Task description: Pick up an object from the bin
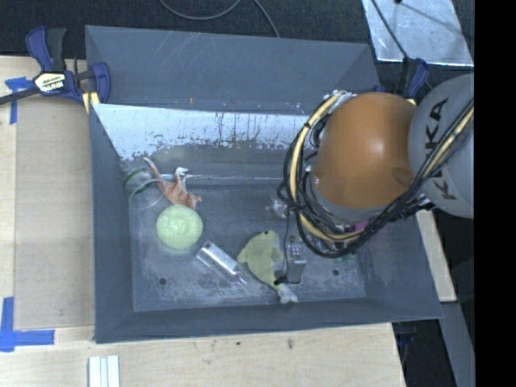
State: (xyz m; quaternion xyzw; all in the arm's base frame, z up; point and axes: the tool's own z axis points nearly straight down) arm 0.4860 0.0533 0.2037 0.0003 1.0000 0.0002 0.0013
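Your tool [292, 271] stands low in the grey metal bin [110, 232], close to the near wall, with the arm's orange cover [363, 156] and its looped cables [300, 164] bulking above and behind it. From this angle you cannot tell whether the tool is apart or together, and nothing is plainly seen clamped in it.

Just beside the tool, on the side away from the arm, lies a flat olive-green piece [258, 256] shaped rather like a leaf; its edge meets the tool or very nearly so, and you cannot tell which. A small pale scrap [287, 297] lies just below the tool, against the foot of the near wall.

Further out beyond the olive piece you see a short clear plastic tube [218, 260] lying on its side, then a pale green ball [179, 227] near it. Well apart from the tool, toward the bin's far corner, a small orange-pink toy figure [179, 189] rests just above the ball, next to a clear cup [142, 189].
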